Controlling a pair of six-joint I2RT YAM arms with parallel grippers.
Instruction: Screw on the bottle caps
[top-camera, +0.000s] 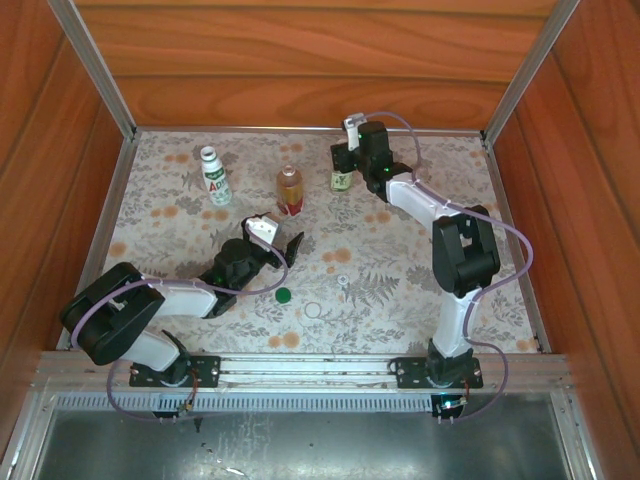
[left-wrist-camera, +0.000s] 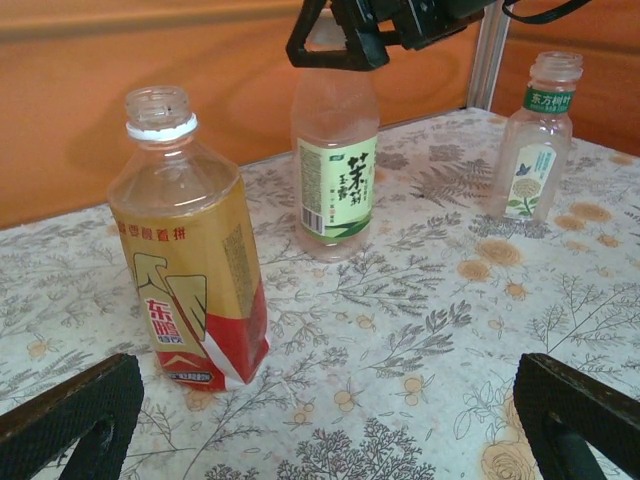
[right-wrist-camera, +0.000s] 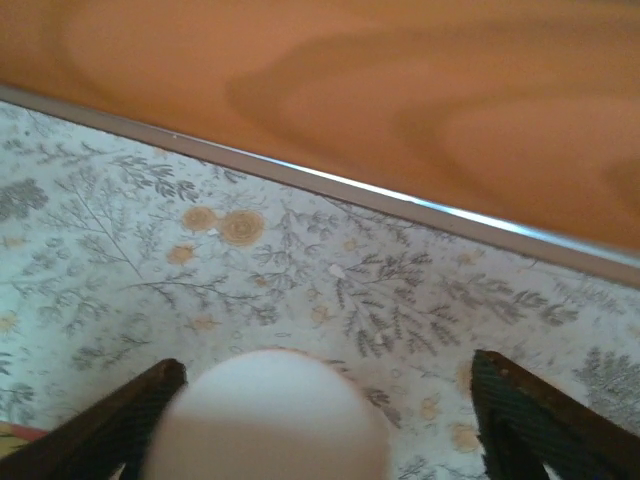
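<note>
My right gripper (top-camera: 346, 152) hangs at the back over the clear bottle (top-camera: 341, 181) with the greenish label (left-wrist-camera: 337, 185). In the right wrist view its jaws (right-wrist-camera: 330, 405) stand open around a blurred white cap (right-wrist-camera: 270, 425) on that bottle's top, with a gap on the right side. The amber bottle (left-wrist-camera: 190, 250) stands uncapped, a white ring round its neck. A short clear bottle (left-wrist-camera: 537, 140) stands further right. The white bottle (top-camera: 215, 177) stands uncapped. My left gripper (top-camera: 280, 240) is open and holds nothing, facing the amber bottle (top-camera: 289, 190). A dark green cap (top-camera: 283, 295) and a small pale cap (top-camera: 342, 282) lie loose.
A thin clear ring (top-camera: 317, 311) lies on the flowered tablecloth (top-camera: 400, 250) near the green cap. Wooden walls and aluminium posts (top-camera: 520, 75) close in the back and sides. The right arm's elbow (top-camera: 465, 250) stands tall over the right half of the table.
</note>
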